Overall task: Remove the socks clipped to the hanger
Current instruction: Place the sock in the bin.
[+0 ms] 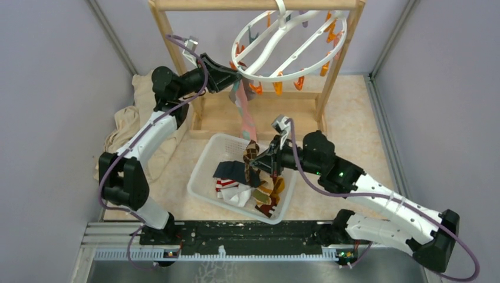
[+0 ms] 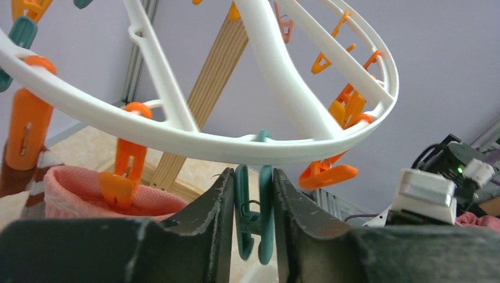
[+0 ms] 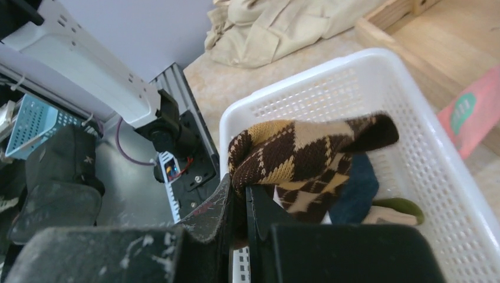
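Note:
The white round hanger (image 1: 289,41) hangs tilted from the wooden frame, with orange and teal clips under its rim. My left gripper (image 1: 233,75) is up at its left rim, opening around a teal clip (image 2: 253,218) that sits between my fingers (image 2: 250,177). No sock shows in that clip. A pink sock (image 1: 244,115) hangs just beside it from an orange clip (image 2: 124,177). My right gripper (image 1: 257,158) is shut on the brown argyle sock (image 3: 306,153) and holds it over the white basket (image 1: 206,171).
The basket holds a red-white striped sock (image 1: 227,186), a navy sock (image 1: 230,171) and a mustard sock (image 1: 274,188). The wooden frame (image 1: 177,47) stands at the back. A beige cloth (image 1: 127,124) lies at the left under my left arm. Grey walls close both sides.

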Controlling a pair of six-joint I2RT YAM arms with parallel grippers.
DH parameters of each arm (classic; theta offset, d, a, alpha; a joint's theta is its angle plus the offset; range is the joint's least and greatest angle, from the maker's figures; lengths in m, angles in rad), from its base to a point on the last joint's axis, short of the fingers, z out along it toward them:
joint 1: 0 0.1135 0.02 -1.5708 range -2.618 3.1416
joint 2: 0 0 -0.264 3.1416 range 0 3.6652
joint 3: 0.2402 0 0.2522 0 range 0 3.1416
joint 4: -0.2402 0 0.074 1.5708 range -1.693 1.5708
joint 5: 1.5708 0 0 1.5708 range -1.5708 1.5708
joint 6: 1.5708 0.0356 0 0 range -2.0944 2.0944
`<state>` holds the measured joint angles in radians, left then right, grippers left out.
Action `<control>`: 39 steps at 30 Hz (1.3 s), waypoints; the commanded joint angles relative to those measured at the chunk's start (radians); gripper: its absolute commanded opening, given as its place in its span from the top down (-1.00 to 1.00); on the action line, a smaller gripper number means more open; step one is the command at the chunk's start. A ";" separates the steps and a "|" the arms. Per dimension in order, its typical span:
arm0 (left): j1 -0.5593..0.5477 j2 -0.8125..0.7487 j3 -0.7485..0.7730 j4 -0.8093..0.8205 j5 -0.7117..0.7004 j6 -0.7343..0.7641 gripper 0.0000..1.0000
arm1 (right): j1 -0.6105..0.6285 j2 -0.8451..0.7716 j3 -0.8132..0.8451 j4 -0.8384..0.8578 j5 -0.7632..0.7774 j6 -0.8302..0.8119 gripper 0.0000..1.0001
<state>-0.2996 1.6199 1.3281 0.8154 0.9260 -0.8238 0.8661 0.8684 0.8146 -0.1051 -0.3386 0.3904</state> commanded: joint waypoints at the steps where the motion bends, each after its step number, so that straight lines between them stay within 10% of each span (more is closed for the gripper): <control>1: -0.004 -0.089 -0.051 -0.152 0.006 0.130 0.27 | 0.121 0.079 0.083 0.004 0.157 -0.035 1.00; 17: 0.000 -0.369 -0.169 -0.695 -0.222 0.499 -0.96 | 0.237 0.437 0.236 0.203 0.388 -0.043 1.00; 34: 0.002 -0.591 -0.239 -0.950 -0.410 0.565 -0.98 | 0.200 0.738 0.217 0.296 0.517 0.011 0.98; 39: 0.002 -0.617 -0.286 -0.966 -0.423 0.558 -0.98 | 0.200 0.755 0.197 0.223 0.497 0.004 0.28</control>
<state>-0.2989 1.0241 1.0740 -0.1177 0.5297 -0.2749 1.0702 1.6245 1.0172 0.1089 0.1604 0.3912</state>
